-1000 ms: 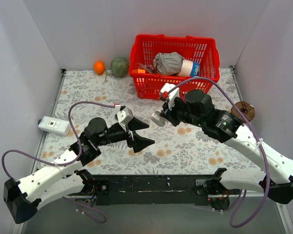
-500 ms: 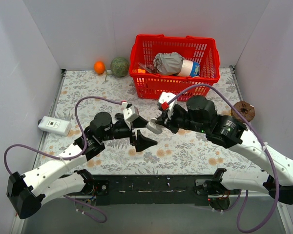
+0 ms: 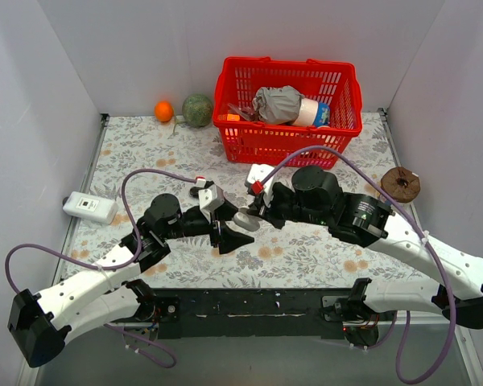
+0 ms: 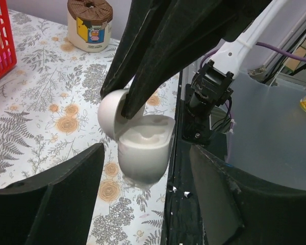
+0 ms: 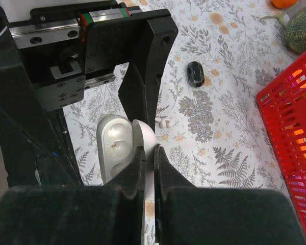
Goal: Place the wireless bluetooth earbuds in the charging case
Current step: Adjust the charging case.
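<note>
status: right gripper (image 5: 149, 151) is clamped on the flipped-open lid (image 4: 111, 115) of the white charging case (image 5: 113, 145). It holds the case off the table (image 5: 229, 122), mid-frame in the top view, below the red basket (image 3: 286, 104).

left gripper (image 4: 147, 153): jaws apart, one finger either side of the case body. Left wrist view shows a gap on both sides, so no contact and nothing held.

case wells: right wrist view looks straight in. I see a bare cavity with contact pins and no bud seated. Left wrist view agrees as far as I can tell.

buds: one white earbud (image 5: 166, 122) lies loose on the table just past the case, centre of the right wrist view. A black oval item (image 5: 195, 74) sits further up-frame, well apart. Can't tell if it's a bud or something else. No other buds visible.

progress, my read: case is open and presented, that part is done. Insertion not started, zero buds in. Left to do: pick the white bud, seat it, find the rest. The left jaws look posed for the case, not a bud, so possibly a handover.
</note>
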`<state>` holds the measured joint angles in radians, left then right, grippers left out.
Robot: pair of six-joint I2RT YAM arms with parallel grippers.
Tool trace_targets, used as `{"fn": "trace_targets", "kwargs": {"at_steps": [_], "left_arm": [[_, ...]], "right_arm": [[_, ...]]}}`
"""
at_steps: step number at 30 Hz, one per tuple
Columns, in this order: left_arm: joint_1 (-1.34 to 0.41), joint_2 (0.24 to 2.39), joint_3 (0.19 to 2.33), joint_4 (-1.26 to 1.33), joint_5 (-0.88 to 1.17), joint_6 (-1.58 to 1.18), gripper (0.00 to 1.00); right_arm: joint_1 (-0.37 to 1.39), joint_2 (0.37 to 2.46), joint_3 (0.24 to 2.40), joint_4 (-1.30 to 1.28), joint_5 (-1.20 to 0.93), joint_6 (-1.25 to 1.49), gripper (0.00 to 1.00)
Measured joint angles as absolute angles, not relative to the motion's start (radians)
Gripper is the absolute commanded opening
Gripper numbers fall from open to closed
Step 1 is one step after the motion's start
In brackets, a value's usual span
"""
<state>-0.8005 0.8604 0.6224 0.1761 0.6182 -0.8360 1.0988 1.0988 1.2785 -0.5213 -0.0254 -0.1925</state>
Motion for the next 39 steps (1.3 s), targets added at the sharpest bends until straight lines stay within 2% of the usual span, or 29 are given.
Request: {"fn": "trace_targets", "kwargs": {"at_steps": [3,14,22,24,28,35,36,37,38,39], "left_arm": [[-0.801,0.862,0.617,0.194,0.635,-0.823,0.62],[-0.794,0.862,0.6,0.248,0.68,-0.809,0.37],[-0.788,0.862,0.595,0.241,0.692,-0.804,0.3],[-0.788,0.862,0.595,0.241,0.692,-0.804,0.24],[-0.787,0.862,0.595,0.241,0.694,-0.804,0.0],[-0.787,0.853,0.567,0.266,0.694,-0.808,0.0],[-0.787,0.849,0.564,0.268,0.692,-0.809,0.0],[-0.787,0.844,0.562,0.268,0.691,-0.809,0.0],[-0.787,0.839,0.559,0.268,0.688,-0.81,0.0],[-0.787,0.835,0.557,0.27,0.684,-0.811,0.0]], "right_arm": [[1.124,1.108,1.279,-0.521,-0.004,-0.199,0.01],[1.167,1.117,1.275,-0.521,0.049,-0.214,0.01],[1.171,1.116,1.265,-0.517,0.054,-0.218,0.01],[1.173,1.116,1.265,-0.516,0.054,-0.22,0.01],[1.175,1.116,1.265,-0.515,0.055,-0.224,0.01],[1.182,1.119,1.26,-0.521,0.057,-0.233,0.01],[1.184,1.12,1.26,-0.52,0.058,-0.233,0.02],[1.186,1.12,1.26,-0.519,0.06,-0.232,0.1],[1.187,1.12,1.26,-0.517,0.062,-0.23,0.22],[1.188,1.12,1.26,-0.514,0.062,-0.226,0.28]]}}
